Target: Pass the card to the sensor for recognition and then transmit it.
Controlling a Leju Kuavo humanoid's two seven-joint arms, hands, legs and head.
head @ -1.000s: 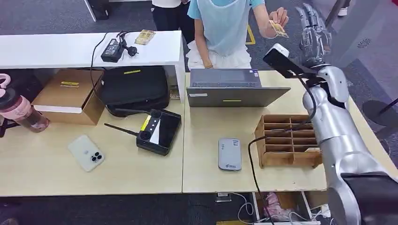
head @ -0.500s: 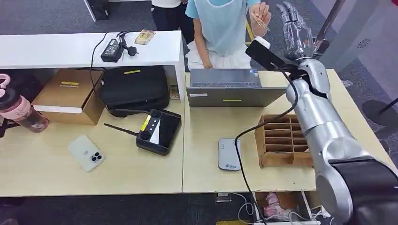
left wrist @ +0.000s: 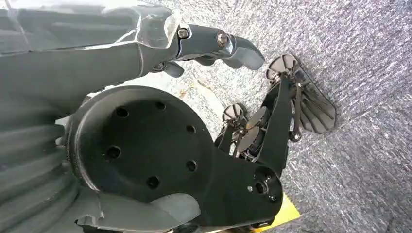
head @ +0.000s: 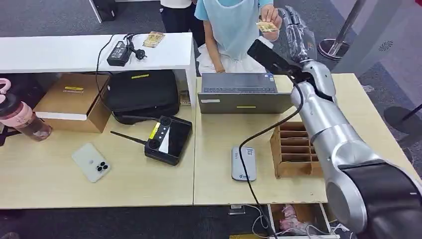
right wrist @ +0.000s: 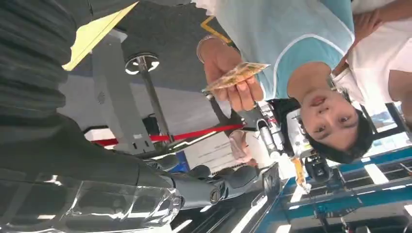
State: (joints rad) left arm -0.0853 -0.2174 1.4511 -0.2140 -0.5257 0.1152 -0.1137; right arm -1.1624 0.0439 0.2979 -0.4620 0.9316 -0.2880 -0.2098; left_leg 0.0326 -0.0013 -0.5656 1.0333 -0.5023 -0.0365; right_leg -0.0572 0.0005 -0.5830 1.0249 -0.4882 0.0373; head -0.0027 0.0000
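A gold-patterned card (head: pixel 267 26) sits pinched in a person's hand (head: pixel 271 15) at the far side of the table (head: pixel 219 169), just left of the robot's raised right hand (head: pixel 297 30) — near it, but not touching. That hand holds nothing, its dark fingers (head: pixel 293 20) extended upward and slightly apart. In the right wrist view the card (right wrist: pixel 235 75) shows at a slant in the person's hand (right wrist: pixel 228 68), apart from the robot's thumb (right wrist: pixel 228 182). The left hand (left wrist: pixel 214 46) hangs over grey carpet, fingers loosely extended, holding nothing.

The grey card sensor (head: pixel 243 163) lies untouched on the near table, between a black remote controller (head: pixel 169 139) and a wooden divided box (head: pixel 293 149). Judged from this, the task is at its opening — the handover is not yet made, and the scan and the passing-on remain.
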